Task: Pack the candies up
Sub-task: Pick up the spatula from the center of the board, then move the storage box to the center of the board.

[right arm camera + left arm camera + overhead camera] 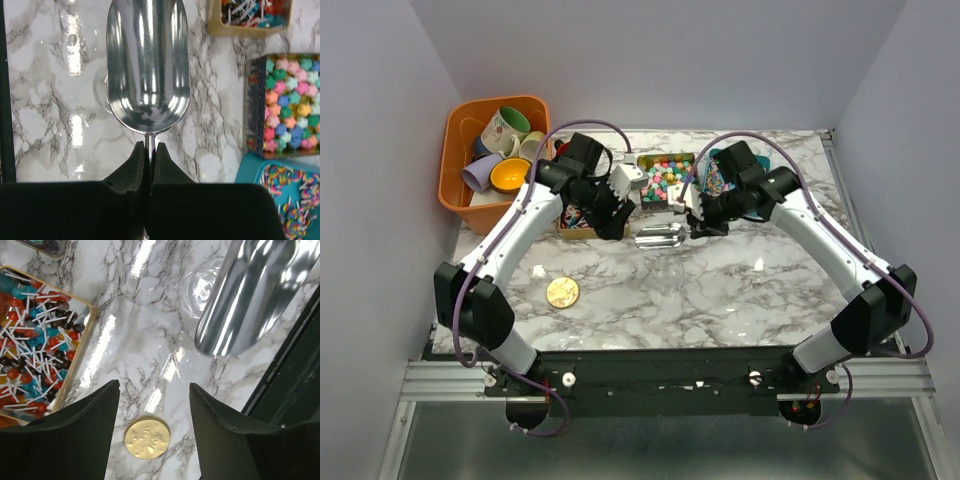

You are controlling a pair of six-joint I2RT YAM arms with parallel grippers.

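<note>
Left gripper: your left gripper (154,385) is released, its jaws apart with nothing between them. It hangs over the desk (150,340), and the gold lid (147,437) lies flat below the gap.
Right gripper: your right gripper (149,147) is clenched on the thin handle of the metal scoop (147,65). The scoop's bowl points away from it and holds nothing.
Candies: the candies (290,110) are star-shaped pieces in a box at the back of the desk. Swirl lollipops (285,195) fill a teal tray just beside the box. Stick lollipops (40,340) fill a gold-edged tray near your left gripper.
Jar: a clear jar (100,92) shows under the scoop's bowl, partly hidden by it.
Bin: an orange bin (453,160) holding mugs (505,125) sits at the far left corner.
</note>
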